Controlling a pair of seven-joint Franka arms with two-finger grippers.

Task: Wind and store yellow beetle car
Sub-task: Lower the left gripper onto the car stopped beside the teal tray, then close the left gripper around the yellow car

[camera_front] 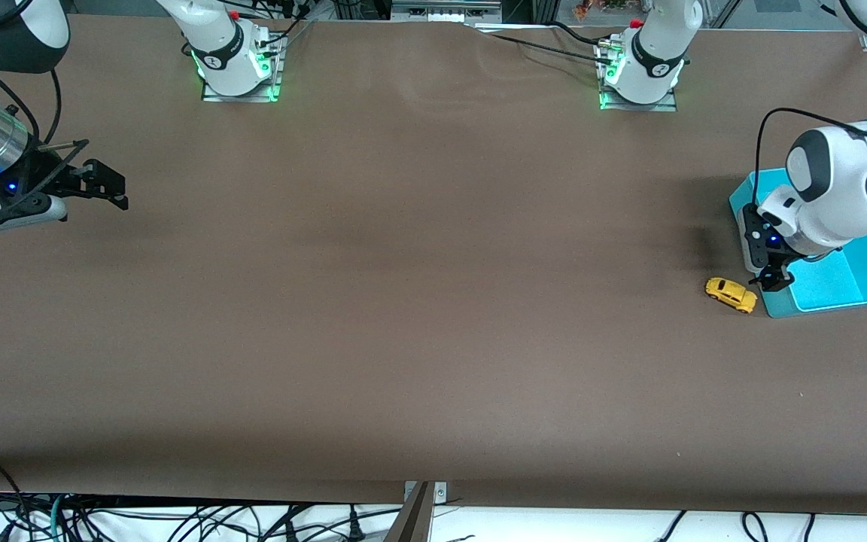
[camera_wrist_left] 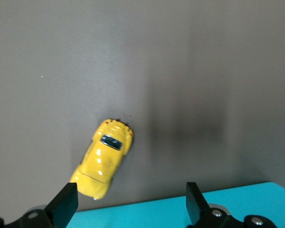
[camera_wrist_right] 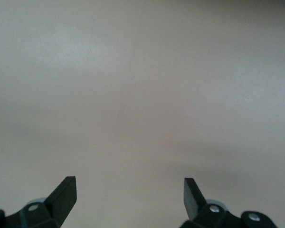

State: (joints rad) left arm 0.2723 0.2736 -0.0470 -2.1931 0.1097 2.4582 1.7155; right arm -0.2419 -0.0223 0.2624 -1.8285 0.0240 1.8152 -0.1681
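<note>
The yellow beetle car (camera_front: 731,294) stands on the brown table at the left arm's end, right beside the edge of a turquoise tray (camera_front: 855,271). In the left wrist view the car (camera_wrist_left: 103,158) lies on the table just off the tray's edge (camera_wrist_left: 180,213). My left gripper (camera_front: 772,275) is open and empty, low over the tray's edge beside the car; the same gripper shows in its own wrist view (camera_wrist_left: 131,204). My right gripper (camera_front: 106,188) is open and empty over bare table at the right arm's end, where the arm waits; it also shows in its own wrist view (camera_wrist_right: 129,192).
The turquoise tray is shallow with a raised rim and a lighter inner floor. The left arm's wrist covers part of it. Cables hang below the table's edge nearest the front camera (camera_front: 253,519).
</note>
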